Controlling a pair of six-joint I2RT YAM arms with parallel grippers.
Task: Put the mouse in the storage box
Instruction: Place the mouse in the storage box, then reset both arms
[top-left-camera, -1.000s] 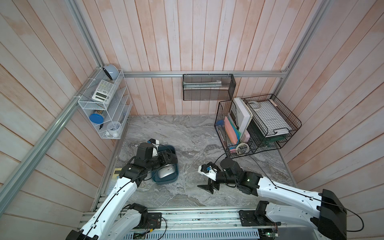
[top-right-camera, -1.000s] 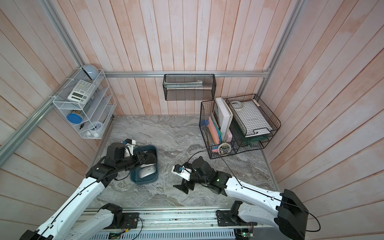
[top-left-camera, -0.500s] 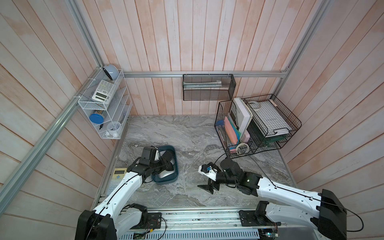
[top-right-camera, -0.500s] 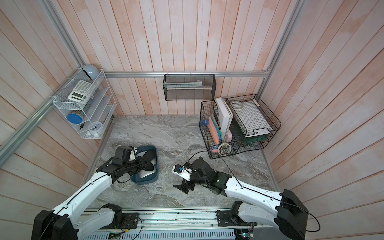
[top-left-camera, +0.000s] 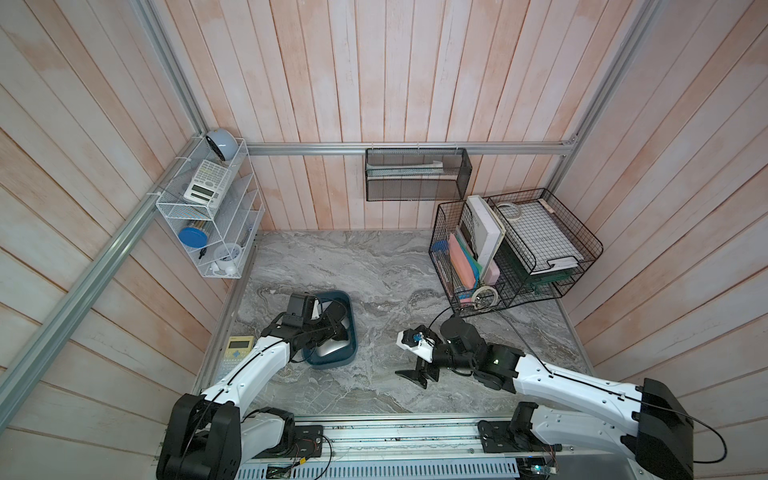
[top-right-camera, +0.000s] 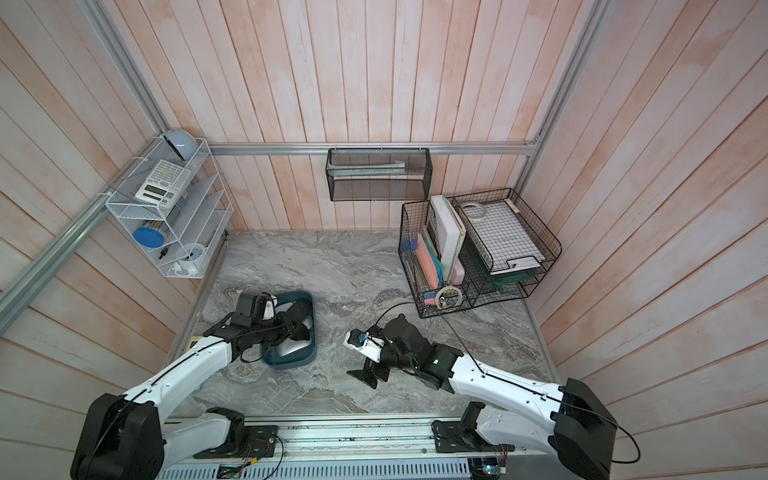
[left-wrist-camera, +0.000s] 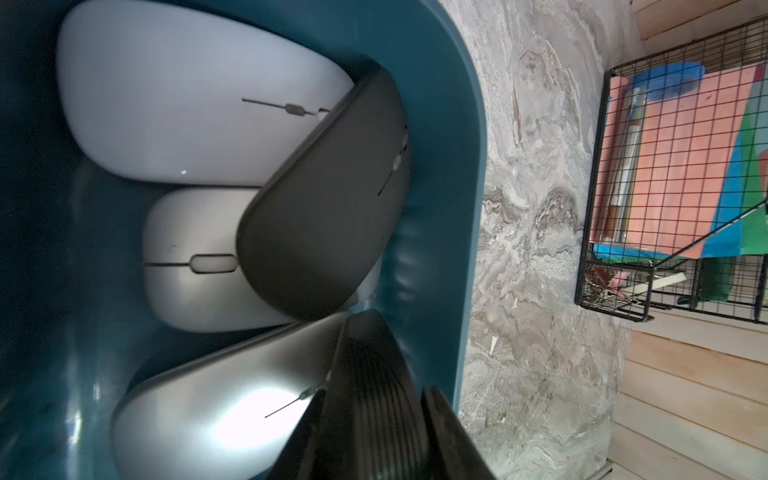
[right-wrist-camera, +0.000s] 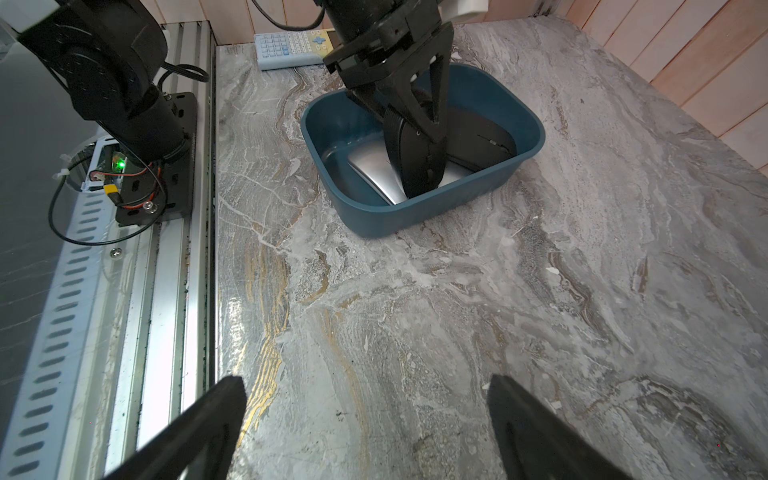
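surface: a grey marble-pattern tabletop (top-left-camera: 374, 266), smooth, with white and brown veins and some gold streaks near the front rail.
room: walls of pale pink wood planks (top-left-camera: 374, 83), with aluminium rails (top-left-camera: 311, 148) fixed along them.
storage box (top-left-camera: 353, 332): dark teal plastic, glossy and shallow, with rounded corners and a rolled rim; it stands on the tabletop.
left gripper (right-wrist-camera: 417, 129): it reaches down into the storage box, clenched on the mouse (right-wrist-camera: 417, 166).
mouse: black and matte, held on its edge, low inside the storage box over the silver mouse (right-wrist-camera: 374, 174); whether the two touch I cannot tell.
also in the storage box: two white mice (left-wrist-camera: 187, 95) and a dark grey mouse (left-wrist-camera: 324, 208) leaning against the box wall.
right gripper (right-wrist-camera: 365, 380): released, jaws wide, over bare tabletop, well apart from the storage box.
calculator (right-wrist-camera: 291, 45): flat, pale blue and yellow, near the storage box at the table edge.
black wire baskets (top-left-camera: 519, 249): far from the storage box, in the back corner, holding folders and paper.
white wire rack (top-left-camera: 208, 216): on the left wall, towards the back.
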